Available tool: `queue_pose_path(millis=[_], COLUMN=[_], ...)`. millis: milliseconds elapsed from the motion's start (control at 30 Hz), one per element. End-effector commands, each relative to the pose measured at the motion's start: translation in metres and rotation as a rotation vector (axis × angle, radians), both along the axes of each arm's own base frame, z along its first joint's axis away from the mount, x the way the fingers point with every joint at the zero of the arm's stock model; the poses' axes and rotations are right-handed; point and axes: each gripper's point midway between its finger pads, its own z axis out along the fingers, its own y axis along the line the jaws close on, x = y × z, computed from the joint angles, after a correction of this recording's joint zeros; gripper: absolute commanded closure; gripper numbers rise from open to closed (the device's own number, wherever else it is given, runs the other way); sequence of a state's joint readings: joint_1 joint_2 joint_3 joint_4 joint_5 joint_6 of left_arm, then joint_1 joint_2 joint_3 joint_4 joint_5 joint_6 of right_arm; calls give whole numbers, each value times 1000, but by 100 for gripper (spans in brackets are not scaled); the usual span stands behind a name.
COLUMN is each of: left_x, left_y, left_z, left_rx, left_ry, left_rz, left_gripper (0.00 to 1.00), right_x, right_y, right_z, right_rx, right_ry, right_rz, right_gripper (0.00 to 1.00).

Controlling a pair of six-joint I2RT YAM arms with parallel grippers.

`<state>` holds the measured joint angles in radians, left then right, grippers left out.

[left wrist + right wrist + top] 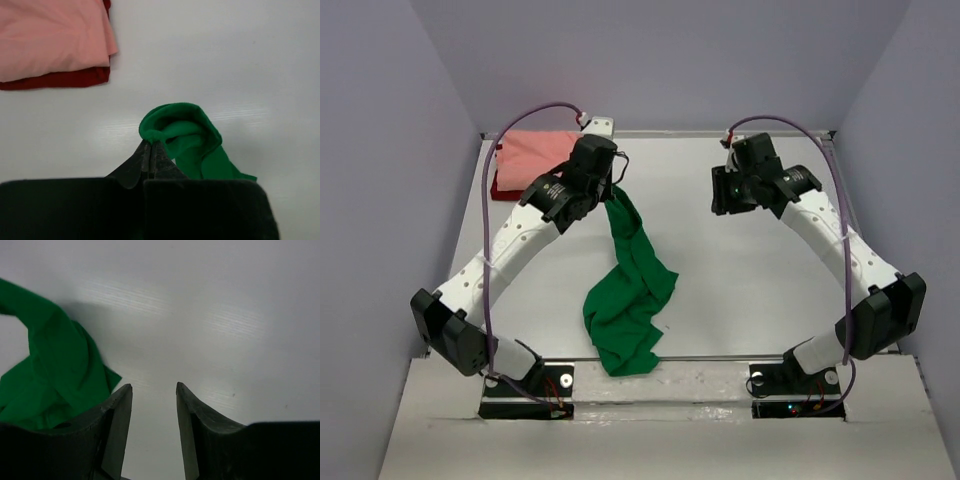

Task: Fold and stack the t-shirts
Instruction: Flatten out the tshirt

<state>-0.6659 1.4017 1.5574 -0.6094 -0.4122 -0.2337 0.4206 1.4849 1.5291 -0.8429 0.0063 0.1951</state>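
Left gripper (150, 146) clamped on green t-shirt (186, 131), right gripper (154, 387) jaws apart, both arms reaching forward

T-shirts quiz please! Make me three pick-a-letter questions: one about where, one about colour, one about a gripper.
1. Where does the pink shirt lie? A on the dark red shirt; B spread flat alone; C crumpled at the near edge.
2. The left gripper is shut on which colour shirt? A pink; B green; C dark red.
3. The right gripper is: A shut on cloth; B open and empty; C out of view.
1 A, red edges show under the pink. 2 B, the green shirt hangs from its shut fingers. 3 B, table shows between its parted fingers.
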Motion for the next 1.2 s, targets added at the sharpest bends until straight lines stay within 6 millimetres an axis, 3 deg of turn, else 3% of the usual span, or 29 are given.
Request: queue_pose_path(millis=[0,67,133,233,300,467,667,733,767,800,967,1167], left_x=[23,28,30,27,26,27,30,30,30,30,28,25], left_y=[48,63,91,101,104,99,85,82,82,81,80,77], left_z=[-5,-11,1,10,4,-17,-36,-38,-38,-38,-40,-40], left_rx=[-12,-9,-16,-27,-3,7,-19,-29,-32,-33,-33,-46], left_ry=[-24,-19,-63,-85,-66,-22,19,22,22,22,24,26], left_rz=[182,223,303,316,316,297,241,228,225,222,208,190], left_gripper=[100,100,100,100,100,100,100,100,100,100,100,100], right_x=[-17,-22,-24,-31,-36,-44,-59,-54,-54,-57,-44,-29], right_y=[15,19,25,41,48,61,96,101,106,111,133,139], right_z=[-8,-12,-19,-25,-35,-81,-131,-145,-142,-153,-160,-167], right_rx=[20,18,23,30,35,13,84,59,60,47,48,29], right_ry=[12,21,41,63,91,167,271,290,282,308,302,293], right_rz=[39,52,76,122,138,154,227,224,236,247,264,251], right_gripper=[54,54,55,54,53,53,55,56,56,57,57,59])
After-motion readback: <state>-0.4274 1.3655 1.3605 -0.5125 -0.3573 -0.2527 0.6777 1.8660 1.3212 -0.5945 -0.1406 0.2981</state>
